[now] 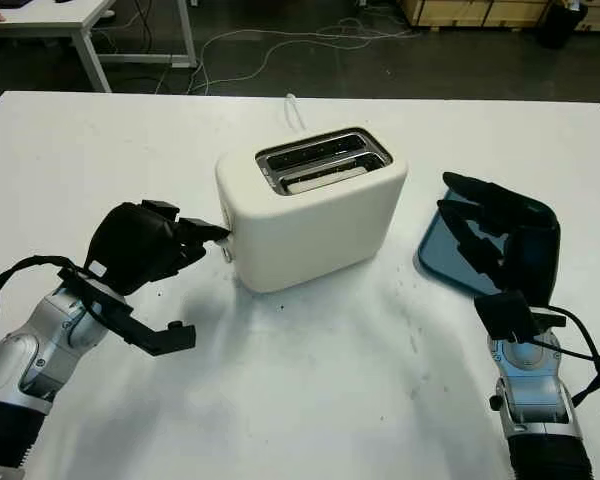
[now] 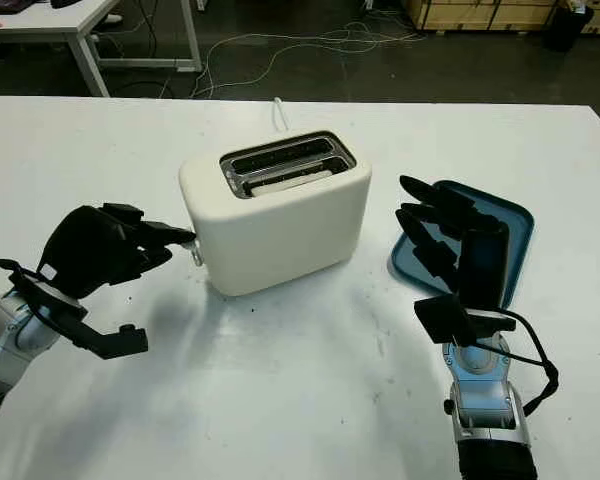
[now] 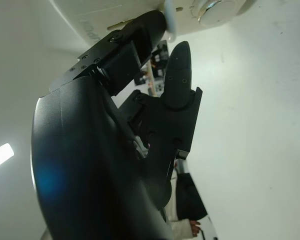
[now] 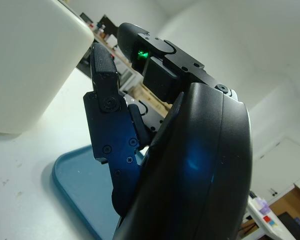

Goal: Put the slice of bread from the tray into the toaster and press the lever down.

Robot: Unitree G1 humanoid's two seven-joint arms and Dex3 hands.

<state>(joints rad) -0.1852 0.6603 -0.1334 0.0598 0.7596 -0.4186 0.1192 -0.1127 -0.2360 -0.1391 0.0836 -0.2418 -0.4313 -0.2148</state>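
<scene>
**Left fingers at the toaster's lever, bread in the slot**

Nearest you, both arms come up from the bottom edge onto the white counter [image 1: 310, 400], which carries a few small dark specks. Your left hand [image 1: 145, 245] sits just beside the toaster's left end, its fingers [image 1: 202, 232] reaching toward the lever [image 1: 227, 243]; in the left wrist view one fingertip lies against the lever and the round knob [image 3: 210, 9] shows just beside it. The fingers are partly curled and grasp nothing, so whether they count as open or closed you cannot tell.

Your right hand [image 2: 460, 240] stands upright above the near edge of the blue tray [image 2: 515, 225], open and holding nothing, fingers pointing away from you. The tray lies to the right of the toaster, near it but apart.

The cream toaster [image 1: 315, 205] stands mid-counter, turned at an angle, between the two hands. The slice of bread [image 1: 325, 178] sits low in the nearer of its two slots. A white cord [image 1: 295, 108] runs off behind it.

Beyond the counter's far edge lies a dark floor with loose cables [image 1: 310, 40], a white desk leg [image 1: 90, 55] at the far left, and wooden crates [image 1: 480, 12] at the far right.
</scene>
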